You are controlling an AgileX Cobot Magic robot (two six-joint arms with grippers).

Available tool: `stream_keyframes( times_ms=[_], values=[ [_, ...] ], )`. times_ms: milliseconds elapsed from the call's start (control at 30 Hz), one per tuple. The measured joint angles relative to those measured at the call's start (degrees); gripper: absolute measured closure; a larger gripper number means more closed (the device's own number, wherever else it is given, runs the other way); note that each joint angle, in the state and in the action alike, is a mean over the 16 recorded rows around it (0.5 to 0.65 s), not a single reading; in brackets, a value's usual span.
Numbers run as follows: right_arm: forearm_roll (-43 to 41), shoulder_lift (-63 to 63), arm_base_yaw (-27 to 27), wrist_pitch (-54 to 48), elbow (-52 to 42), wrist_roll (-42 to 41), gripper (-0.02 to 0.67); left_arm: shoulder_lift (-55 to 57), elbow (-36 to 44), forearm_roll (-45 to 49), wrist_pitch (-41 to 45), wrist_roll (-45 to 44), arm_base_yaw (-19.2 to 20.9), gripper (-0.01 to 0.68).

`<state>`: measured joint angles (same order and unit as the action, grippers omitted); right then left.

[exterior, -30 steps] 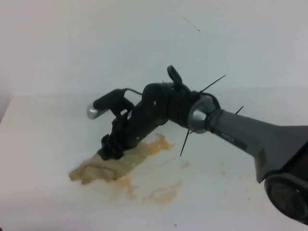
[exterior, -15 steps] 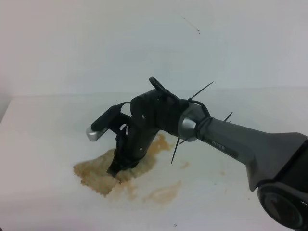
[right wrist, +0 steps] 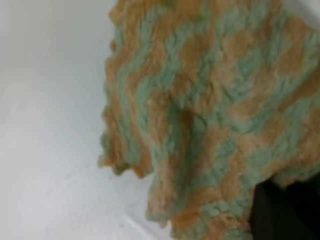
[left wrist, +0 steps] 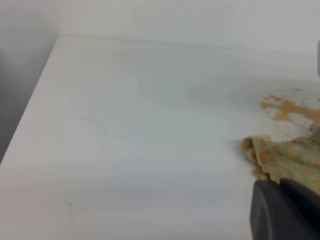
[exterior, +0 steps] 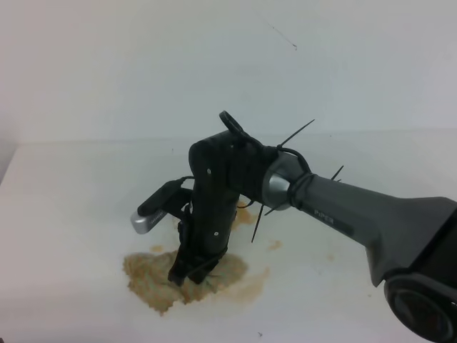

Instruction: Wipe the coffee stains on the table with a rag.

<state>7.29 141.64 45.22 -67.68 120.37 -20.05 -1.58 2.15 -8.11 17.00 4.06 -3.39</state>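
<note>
The rag, beige and nubbly, lies spread on the white table near its front edge. My right gripper points steeply down with its tips pressed into the rag's middle, shut on the rag. Coffee stains show as an orange-brown smear just right of the rag. A patch lies behind the arm and a speck further right. In the right wrist view the rag covers the upper and right part of the frame, bunched toward a dark finger. The left wrist view shows the rag and a stain at its right side.
The white wall with a thin dark scratch rises behind the table. Black cable ties stick out from the right arm's wrist. A dark blurred part fills the left wrist view's lower right corner. The table's left edge drops off.
The right gripper swung down and toward the front edge, closing on the rag. The rag slid with it toward the front and right, over part of the stain.
</note>
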Motion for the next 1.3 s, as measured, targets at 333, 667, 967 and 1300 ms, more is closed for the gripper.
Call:
stream_keyframes(
  times_ms=[333, 667, 967, 1300],
  values=[
    [-3.46, -7.46, -2.02, 3.07, -2.70, 1.78, 0.647, 0.00, 0.00, 0.00, 0.00, 0.00, 0.00, 0.672],
    [-0.31, -18.74, -4.22, 17.42, -14.12, 0.73, 0.647, 0.00, 0.00, 0.00, 0.00, 0.00, 0.00, 0.672],
    [2.99, -26.35, -4.48, 29.66, -34.48, -1.22, 0.647, 0.00, 0.00, 0.00, 0.00, 0.00, 0.00, 0.672],
    [6.64, -25.58, -4.47, 32.13, -43.66, -5.32, 0.648, 0.00, 0.00, 0.00, 0.00, 0.00, 0.00, 0.672]
  ],
)
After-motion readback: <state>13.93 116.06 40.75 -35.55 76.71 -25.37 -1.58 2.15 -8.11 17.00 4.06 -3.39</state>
